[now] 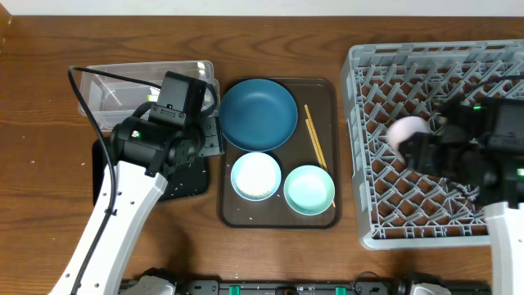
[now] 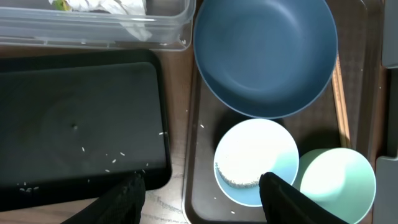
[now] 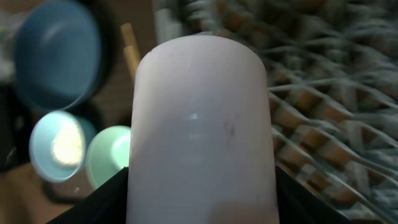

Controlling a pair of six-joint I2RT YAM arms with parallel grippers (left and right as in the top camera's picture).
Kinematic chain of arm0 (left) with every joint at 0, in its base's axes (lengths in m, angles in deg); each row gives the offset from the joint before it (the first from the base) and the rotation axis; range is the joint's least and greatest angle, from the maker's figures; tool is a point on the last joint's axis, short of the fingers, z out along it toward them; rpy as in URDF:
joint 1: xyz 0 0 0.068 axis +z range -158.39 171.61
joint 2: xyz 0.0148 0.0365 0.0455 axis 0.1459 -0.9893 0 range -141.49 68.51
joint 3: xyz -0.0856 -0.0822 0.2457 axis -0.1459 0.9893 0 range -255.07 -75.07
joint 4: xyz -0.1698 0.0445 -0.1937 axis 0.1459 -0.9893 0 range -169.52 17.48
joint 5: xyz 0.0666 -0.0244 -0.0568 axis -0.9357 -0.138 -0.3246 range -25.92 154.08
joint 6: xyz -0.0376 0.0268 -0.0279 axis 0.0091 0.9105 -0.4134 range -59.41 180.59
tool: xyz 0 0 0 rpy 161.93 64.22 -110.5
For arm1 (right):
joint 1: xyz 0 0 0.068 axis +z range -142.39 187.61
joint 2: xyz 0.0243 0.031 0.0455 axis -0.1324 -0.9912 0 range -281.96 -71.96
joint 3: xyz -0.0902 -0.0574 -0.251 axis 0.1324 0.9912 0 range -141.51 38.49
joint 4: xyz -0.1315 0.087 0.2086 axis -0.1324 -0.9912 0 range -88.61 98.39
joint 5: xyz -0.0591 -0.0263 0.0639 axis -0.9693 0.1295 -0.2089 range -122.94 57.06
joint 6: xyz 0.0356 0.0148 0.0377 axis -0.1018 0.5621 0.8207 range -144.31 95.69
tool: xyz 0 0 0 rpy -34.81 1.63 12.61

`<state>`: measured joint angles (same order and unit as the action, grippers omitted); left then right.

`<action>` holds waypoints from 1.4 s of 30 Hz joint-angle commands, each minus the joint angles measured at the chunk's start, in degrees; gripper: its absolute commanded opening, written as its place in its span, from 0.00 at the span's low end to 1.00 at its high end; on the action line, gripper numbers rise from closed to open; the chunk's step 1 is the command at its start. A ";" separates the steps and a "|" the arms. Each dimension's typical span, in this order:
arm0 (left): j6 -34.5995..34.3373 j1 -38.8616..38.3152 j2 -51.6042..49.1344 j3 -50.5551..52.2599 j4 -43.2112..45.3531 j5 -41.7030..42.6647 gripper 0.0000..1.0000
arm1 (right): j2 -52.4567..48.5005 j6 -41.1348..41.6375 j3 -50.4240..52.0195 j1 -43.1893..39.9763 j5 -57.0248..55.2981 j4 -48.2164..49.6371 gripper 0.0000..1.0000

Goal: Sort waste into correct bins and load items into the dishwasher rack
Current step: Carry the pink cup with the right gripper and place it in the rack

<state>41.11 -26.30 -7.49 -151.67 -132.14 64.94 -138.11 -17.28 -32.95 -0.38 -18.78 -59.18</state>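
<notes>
Right gripper (image 3: 202, 202) clasps the cup (image 3: 202, 118) between its fingers, over the rack (image 3: 329, 118); left gripper (image 2: 204, 198) gapes empty, pale-blue bowl (image 2: 255, 155) beneath its right finger.

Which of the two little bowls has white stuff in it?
The small pale-blue round bowl, left of the small mint-green round bowl. It has white rice-like scraps inside its rim; the green one looks empty.

Bare table (image 1: 41, 205) open at far left, brown tray (image 1: 325, 94) packed with blue dish (image 1: 258, 113), pale bowl (image 1: 256, 176), green bowl (image 1: 309, 189), chopsticks (image 1: 315, 138), left arm (image 1: 123, 205) over black tray (image 2: 74, 112), right arm (image 1: 508, 238) and pink cup (image 1: 407, 129) above rack (image 1: 368, 82) pegs
</notes>
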 commanded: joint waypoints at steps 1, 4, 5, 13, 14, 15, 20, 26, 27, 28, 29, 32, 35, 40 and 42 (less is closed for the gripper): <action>0.35 0.00 0.02 -0.11 -0.13 -1.55 0.63 | -2.16 0.44 -4.26 -4.94 -5.03 -2.38 0.01; 0.35 -0.02 0.02 -0.11 -0.15 -1.55 0.62 | -5.55 0.44 -7.39 -9.35 -6.38 -5.33 0.01; 0.35 0.00 0.02 -0.11 -0.13 -1.55 0.63 | -7.08 0.42 -8.66 -10.97 -6.84 -6.23 0.01; 0.35 -0.02 0.02 -0.11 -0.15 -1.53 0.63 | -17.55 0.44 -12.83 -20.06 -14.40 -8.72 0.01; 0.35 -0.02 0.02 -0.11 -0.15 -1.53 0.62 | -18.53 0.44 -12.83 -21.24 -14.73 -8.61 0.01; 0.35 -0.02 0.02 -0.11 -0.15 -1.53 0.63 | -19.32 0.44 -12.83 -22.29 -14.82 -8.55 0.01; 0.35 -0.02 0.02 -0.11 -0.13 -1.55 0.63 | -22.56 0.42 -12.83 -28.85 -14.80 -8.24 0.01; 0.35 -0.02 0.02 -0.11 -0.13 -1.53 0.62 | -25.73 0.70 -12.83 -35.19 -13.00 -7.82 0.01; 0.35 -0.02 0.02 -0.11 -0.13 -1.53 0.63 | -26.32 0.70 -12.81 -35.80 -13.05 -7.72 0.01; 0.35 -0.02 0.02 -0.11 -0.13 -1.53 0.63 | -26.91 0.70 -12.81 -36.30 -13.03 -7.56 0.01; 0.35 -0.02 0.02 -0.11 -0.13 -1.53 0.63 | -27.43 0.74 -12.81 -36.65 -13.03 -7.37 0.01; 0.35 -0.02 0.02 -0.11 -0.13 -1.53 0.63 | -29.31 0.87 -12.81 -37.18 -13.05 -6.14 0.01; 0.35 -0.02 0.02 -0.11 -0.13 -1.53 0.63 | -31.32 1.11 -12.81 -37.22 -13.03 -5.29 0.01; 0.35 -0.02 0.02 -0.11 -0.15 -1.53 0.63 | -34.12 1.09 -12.81 -37.22 -13.03 -3.96 0.14; 0.35 -0.02 0.02 -0.11 -0.13 -1.55 0.63 | -35.06 1.11 -12.81 -37.22 -13.03 -3.93 0.39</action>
<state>41.11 -26.30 -7.49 -151.65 -132.14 64.07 -172.03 -17.06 -44.68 -37.19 -32.29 -63.27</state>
